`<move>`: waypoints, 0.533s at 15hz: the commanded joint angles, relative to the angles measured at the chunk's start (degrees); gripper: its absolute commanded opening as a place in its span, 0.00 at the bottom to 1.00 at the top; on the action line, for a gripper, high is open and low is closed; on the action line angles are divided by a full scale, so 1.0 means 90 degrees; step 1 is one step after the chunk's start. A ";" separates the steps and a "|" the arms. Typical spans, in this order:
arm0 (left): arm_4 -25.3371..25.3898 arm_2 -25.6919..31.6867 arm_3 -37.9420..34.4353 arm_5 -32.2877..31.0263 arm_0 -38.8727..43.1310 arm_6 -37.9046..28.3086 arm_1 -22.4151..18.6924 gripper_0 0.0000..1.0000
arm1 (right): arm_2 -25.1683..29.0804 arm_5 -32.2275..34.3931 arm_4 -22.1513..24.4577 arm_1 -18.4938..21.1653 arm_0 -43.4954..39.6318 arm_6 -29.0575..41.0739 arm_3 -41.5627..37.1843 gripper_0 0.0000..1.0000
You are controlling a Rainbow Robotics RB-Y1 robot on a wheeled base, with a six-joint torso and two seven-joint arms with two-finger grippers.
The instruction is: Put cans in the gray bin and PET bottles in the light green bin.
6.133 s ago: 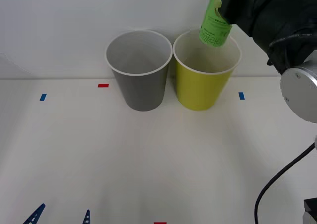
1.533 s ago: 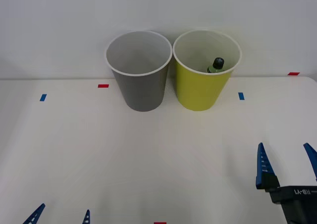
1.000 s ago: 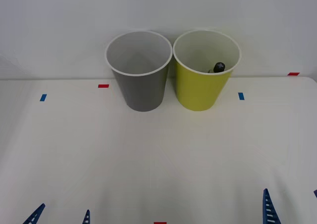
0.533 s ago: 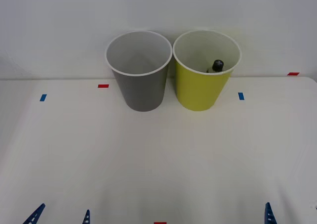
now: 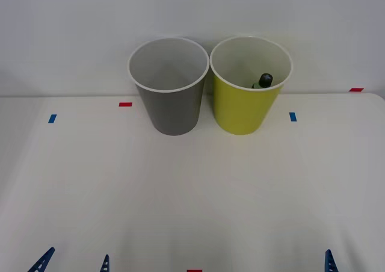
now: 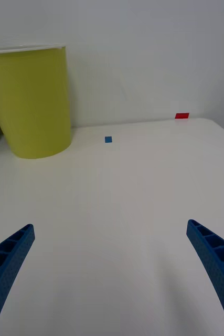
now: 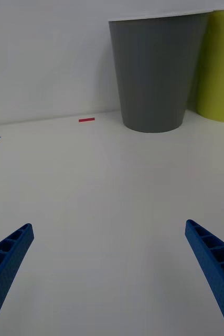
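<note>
- Front cam: I see the gray bin (image 5: 169, 86) and the light green bin (image 5: 250, 84) standing upright side by side at the far edge of the desk (image 5: 192, 188), rims just about touching, wall right behind them.
- Gray bin is on my left of the pair, light green on my right.
- PET bottle (image 5: 263, 80) sits inside the light green bin, leaning toward the bin's right-hand wall. I can make out the black cap and a bit of green below it; rest is hidden by the bin's front wall.
- Gray bin: the part of the pale interior I can see holds nothing.
- Left hand (image 7: 112, 273) is low at the near edge of the desk, left side, well apart from both bins. Fingers spread wide, nothing between them. Left wrist cam looks across bare desk to the gray bin w/ the light green bin beside it.
- Right hand (image 6: 112, 273) is low at the near edge, right side, also well apart from the bins. Fingers spread wide, nothing held. In front cam I get just one blue fingertip (image 5: 328, 261) at the bottom edge.
- Tape marks on the desk: red mark (image 5: 125, 104) left of the gray bin, blue mark (image 5: 52, 118) further left, blue mark (image 5: 293, 117) right of the light green bin, red mark (image 5: 356, 89) far right.
</note>
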State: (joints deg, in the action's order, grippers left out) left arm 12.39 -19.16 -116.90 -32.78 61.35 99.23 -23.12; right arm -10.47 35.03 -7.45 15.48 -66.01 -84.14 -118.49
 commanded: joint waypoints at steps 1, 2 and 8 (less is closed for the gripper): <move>0.0000 0.0000 0.0000 0.0000 0.0000 0.0000 0.0000 1.00 | 0.0001 -0.0005 -0.0002 -0.0001 0.0000 0.0003 0.0001 1.00; 0.0000 0.0000 0.0000 0.0000 0.0000 0.0000 0.0000 1.00 | 0.0001 -0.0005 -0.0002 -0.0001 0.0000 0.0003 0.0001 1.00; 0.0000 0.0000 0.0000 0.0000 0.0000 0.0000 0.0000 1.00 | 0.0001 -0.0005 -0.0002 -0.0001 0.0000 0.0003 0.0001 1.00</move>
State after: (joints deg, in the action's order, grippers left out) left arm 12.39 -19.16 -116.90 -32.78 61.35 99.23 -23.12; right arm -10.47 35.00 -7.46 15.47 -66.01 -84.12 -118.48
